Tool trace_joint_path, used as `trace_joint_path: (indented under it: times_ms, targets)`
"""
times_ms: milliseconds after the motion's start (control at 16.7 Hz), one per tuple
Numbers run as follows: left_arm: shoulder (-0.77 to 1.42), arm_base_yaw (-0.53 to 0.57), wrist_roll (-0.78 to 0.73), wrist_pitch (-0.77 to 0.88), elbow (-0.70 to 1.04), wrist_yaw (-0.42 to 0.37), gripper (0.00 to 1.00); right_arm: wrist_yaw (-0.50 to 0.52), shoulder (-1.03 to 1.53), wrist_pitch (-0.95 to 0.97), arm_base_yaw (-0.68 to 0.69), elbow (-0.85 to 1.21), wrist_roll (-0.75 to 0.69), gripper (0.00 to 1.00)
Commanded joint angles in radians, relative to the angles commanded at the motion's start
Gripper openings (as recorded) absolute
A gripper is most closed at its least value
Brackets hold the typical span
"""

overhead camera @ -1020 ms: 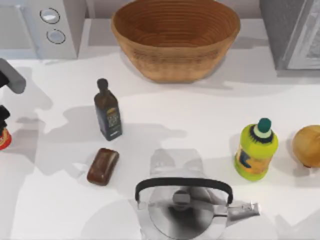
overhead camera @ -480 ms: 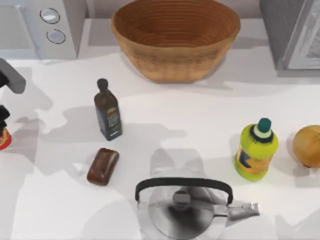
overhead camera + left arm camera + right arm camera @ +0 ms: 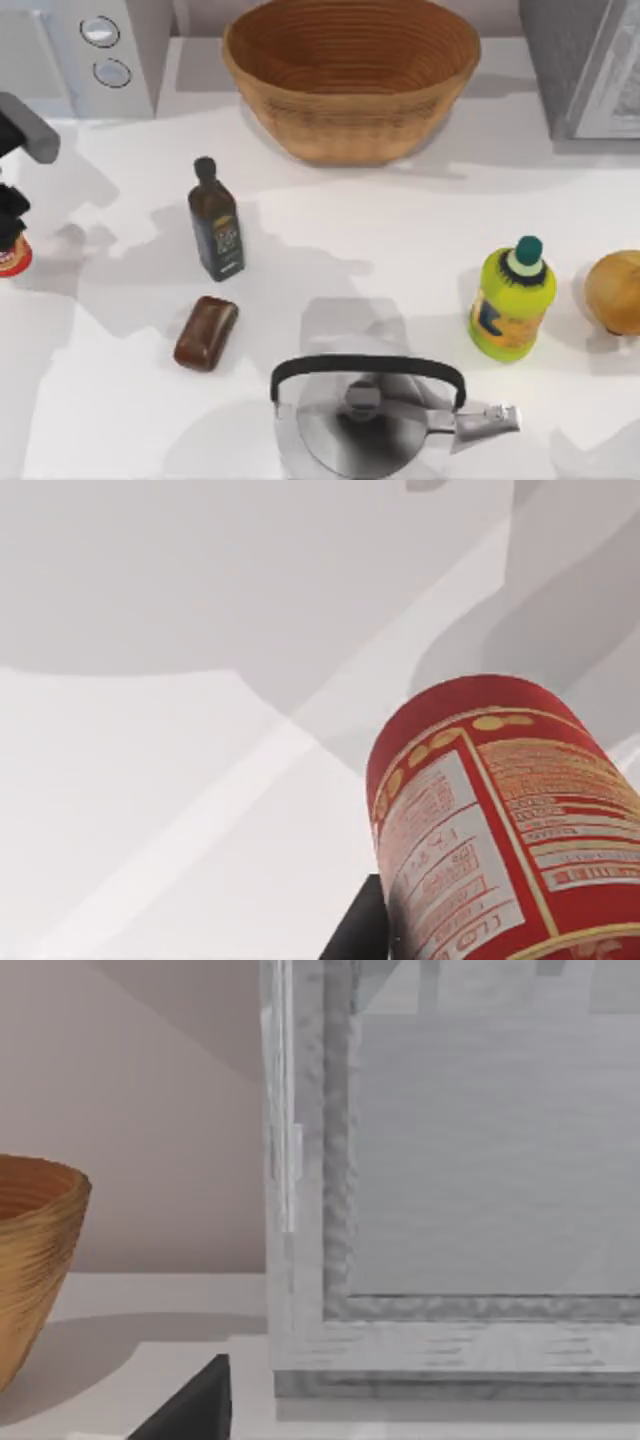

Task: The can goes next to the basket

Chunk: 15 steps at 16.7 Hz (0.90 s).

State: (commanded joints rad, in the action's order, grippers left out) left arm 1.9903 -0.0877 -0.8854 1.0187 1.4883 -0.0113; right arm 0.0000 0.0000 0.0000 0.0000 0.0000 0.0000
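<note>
The basket point(image 3: 350, 75) sits at the table's point(image 3: 400, 240) far edge, near its middle. The kettle point(image 3: 365, 415) stands at the near edge, the yellow-green bottle point(image 3: 512, 298) toward the right edge, and the dark bottle point(image 3: 215, 222) left of centre. The can point(image 3: 13, 258) is at the table's left edge, well apart from the basket. The left gripper point(image 3: 10, 215) is directly over the can; its fingers hold the can.
</note>
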Motion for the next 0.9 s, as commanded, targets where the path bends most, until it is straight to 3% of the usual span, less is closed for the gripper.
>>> trace_joint_path:
  times_ms: [360,900]
  targets:
    - [0.025,0.200,0.344,0.121,0.324,-0.040,0.00,0.000,0.000,0.000,0.000,0.000,0.000,1.00]
    - [0.276,0.653,1.208,0.350,0.757,-0.066,0.00,0.000,0.000,0.000,0.000,0.000,0.000,1.00]
